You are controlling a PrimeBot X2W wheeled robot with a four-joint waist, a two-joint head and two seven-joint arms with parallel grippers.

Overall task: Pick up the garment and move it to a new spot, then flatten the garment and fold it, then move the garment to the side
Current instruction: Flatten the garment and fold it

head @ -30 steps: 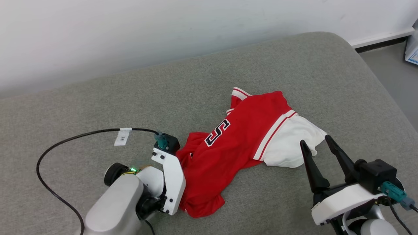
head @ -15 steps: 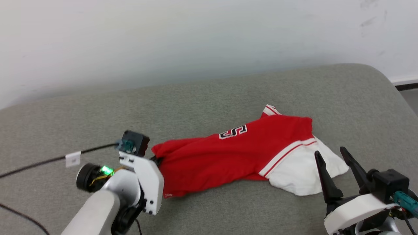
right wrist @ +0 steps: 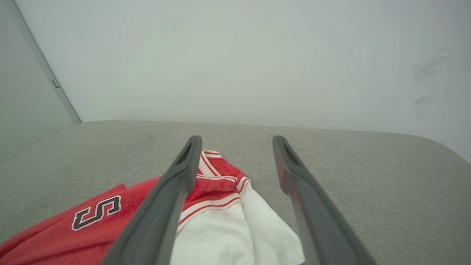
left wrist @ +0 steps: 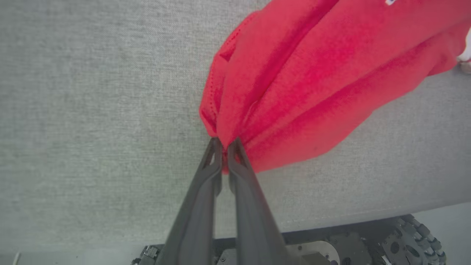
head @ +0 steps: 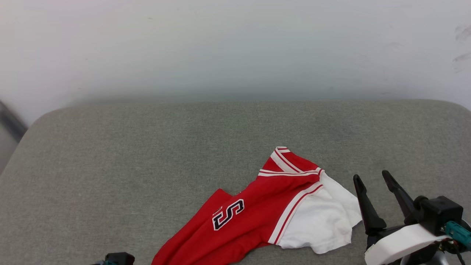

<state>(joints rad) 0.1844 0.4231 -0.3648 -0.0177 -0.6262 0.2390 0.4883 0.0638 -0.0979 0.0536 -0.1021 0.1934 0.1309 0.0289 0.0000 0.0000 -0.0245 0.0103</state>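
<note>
Grey cushion [head: 147, 147] under everything, wall [head: 220, 55] beyond the tips. Left fingers [left wrist: 225, 144] clenched on garment [head: 257, 217], red cloth bunched, fanning past them. Right fingers [head: 371, 176] spread wide; white sleeve just beside, "S" showing.

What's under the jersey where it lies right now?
The red jersey lies on the grey cushion, which shows around it; anything beneath the bunched cloth is covered.

The garment [head: 254, 221] is soft matt cloth, lying on a cushion [head: 128, 154] of coarse grey weave. At four o'clock the right gripper [head: 371, 175] has smooth, matt dark plastic fingers [head: 368, 206].
</note>
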